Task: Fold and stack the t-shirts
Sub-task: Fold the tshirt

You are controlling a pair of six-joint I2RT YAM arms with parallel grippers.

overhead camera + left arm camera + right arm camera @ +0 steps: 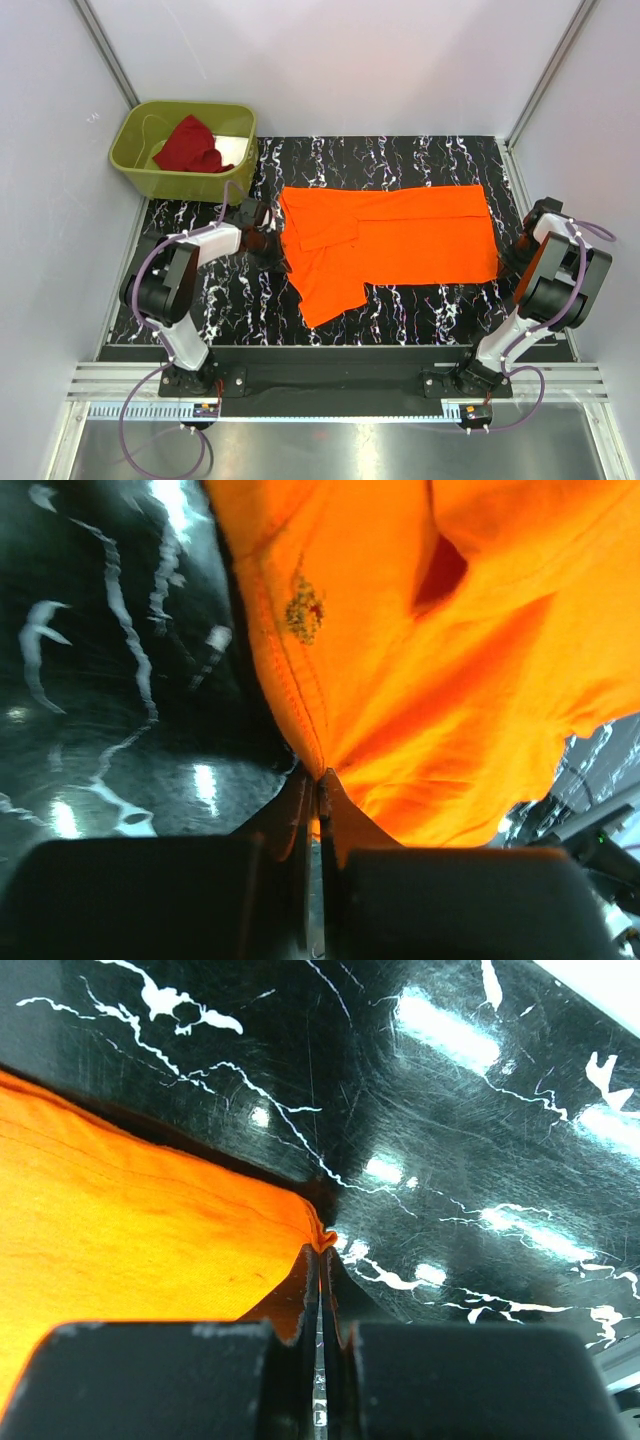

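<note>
The bright orange t-shirt (400, 235) lies spread flat across the black marbled table (420, 160), with one sleeve flap hanging toward the front edge. My left gripper (278, 240) is at the shirt's left edge; the left wrist view shows it (318, 785) shut on a pinch of the orange hem (300, 680). My right gripper (507, 262) is at the shirt's right front corner, and in the right wrist view it (322, 1252) is shut on that orange corner (150, 1230). The dark red t-shirt (190, 148) lies crumpled in the bin.
An olive-green plastic bin (150, 178) stands at the table's back left corner. Grey walls close in the sides and back. A metal rail (330, 385) runs along the front by the arm bases.
</note>
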